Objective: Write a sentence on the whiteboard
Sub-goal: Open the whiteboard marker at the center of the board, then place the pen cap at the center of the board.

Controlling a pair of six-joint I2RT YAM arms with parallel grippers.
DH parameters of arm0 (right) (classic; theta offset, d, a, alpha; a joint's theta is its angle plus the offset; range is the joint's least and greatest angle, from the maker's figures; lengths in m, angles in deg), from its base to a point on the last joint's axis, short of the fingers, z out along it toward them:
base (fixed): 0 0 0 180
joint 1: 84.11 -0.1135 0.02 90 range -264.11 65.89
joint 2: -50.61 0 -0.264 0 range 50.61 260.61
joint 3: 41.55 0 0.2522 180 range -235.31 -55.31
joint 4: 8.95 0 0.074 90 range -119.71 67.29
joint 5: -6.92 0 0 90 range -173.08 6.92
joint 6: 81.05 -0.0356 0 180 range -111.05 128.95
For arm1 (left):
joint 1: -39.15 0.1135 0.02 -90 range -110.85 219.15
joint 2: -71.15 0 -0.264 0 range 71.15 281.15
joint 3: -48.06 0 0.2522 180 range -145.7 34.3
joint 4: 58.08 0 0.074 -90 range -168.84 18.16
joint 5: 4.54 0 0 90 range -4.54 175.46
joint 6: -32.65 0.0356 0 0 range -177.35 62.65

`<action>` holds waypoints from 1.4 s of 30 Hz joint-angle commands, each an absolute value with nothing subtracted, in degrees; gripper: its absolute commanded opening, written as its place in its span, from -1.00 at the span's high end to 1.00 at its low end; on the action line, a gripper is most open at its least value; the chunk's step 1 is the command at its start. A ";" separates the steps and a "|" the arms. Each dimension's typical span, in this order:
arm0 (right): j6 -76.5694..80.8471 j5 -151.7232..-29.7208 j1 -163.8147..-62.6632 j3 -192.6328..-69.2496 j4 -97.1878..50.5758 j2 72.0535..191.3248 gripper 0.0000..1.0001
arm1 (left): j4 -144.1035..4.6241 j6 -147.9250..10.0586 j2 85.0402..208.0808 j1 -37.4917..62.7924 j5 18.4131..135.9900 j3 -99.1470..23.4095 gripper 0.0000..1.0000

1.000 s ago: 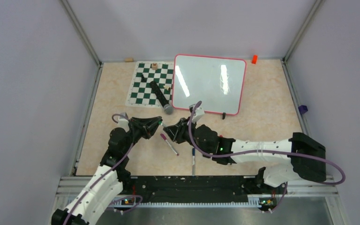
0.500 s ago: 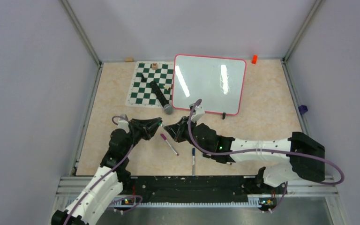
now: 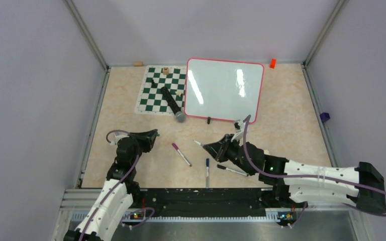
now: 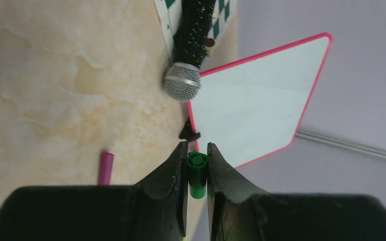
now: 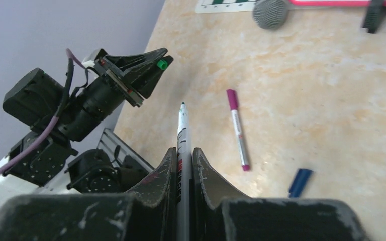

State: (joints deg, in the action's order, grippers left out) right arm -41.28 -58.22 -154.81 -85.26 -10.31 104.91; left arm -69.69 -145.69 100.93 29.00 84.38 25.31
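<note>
The left claw (image 4: 196, 150) is clamped on a small green cap (image 4: 197, 173). The right claw (image 5: 183, 153) is clamped on a white marker (image 5: 183, 125), and its green tip points forward beyond the fingers. The whiteboard (image 3: 224, 90) lies flat on the tabletop (image 3: 291, 115), well ahead of both claws. A pink pen (image 5: 238, 133) lies on the tabletop between the two claws.

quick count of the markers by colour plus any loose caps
green-tipped marker: 1
magenta marker: 1
blue marker: 1
black marker: 1
loose green cap: 1
total: 5
</note>
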 commanded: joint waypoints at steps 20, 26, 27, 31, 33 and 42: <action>-32.97 -48.55 -153.74 -99.78 -56.98 113.40 1.00 | -74.50 -104.14 128.99 11.33 80.09 8.37 1.00; -36.05 -46.04 -153.77 -97.72 -57.44 108.16 1.00 | -72.53 -100.97 130.42 10.61 75.78 10.03 1.00; -36.26 -45.82 -153.80 -97.46 -57.65 107.36 1.00 | -72.32 -100.47 130.77 10.51 74.95 10.19 1.00; -36.93 -45.88 -153.71 -97.76 -58.21 106.02 1.00 | -66.68 -101.17 131.44 9.48 73.38 12.49 1.00; -38.02 -45.67 -153.77 -98.68 -59.48 106.44 1.00 | -65.07 -101.70 132.42 9.05 73.21 13.16 1.00; -52.41 -38.76 -153.76 -104.25 -72.17 111.17 1.00 | -63.32 -102.01 140.29 6.51 72.54 11.58 1.00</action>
State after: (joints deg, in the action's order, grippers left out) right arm -44.13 -43.97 -154.15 -99.32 -64.77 109.11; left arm -67.13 -102.41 137.74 7.80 73.30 12.56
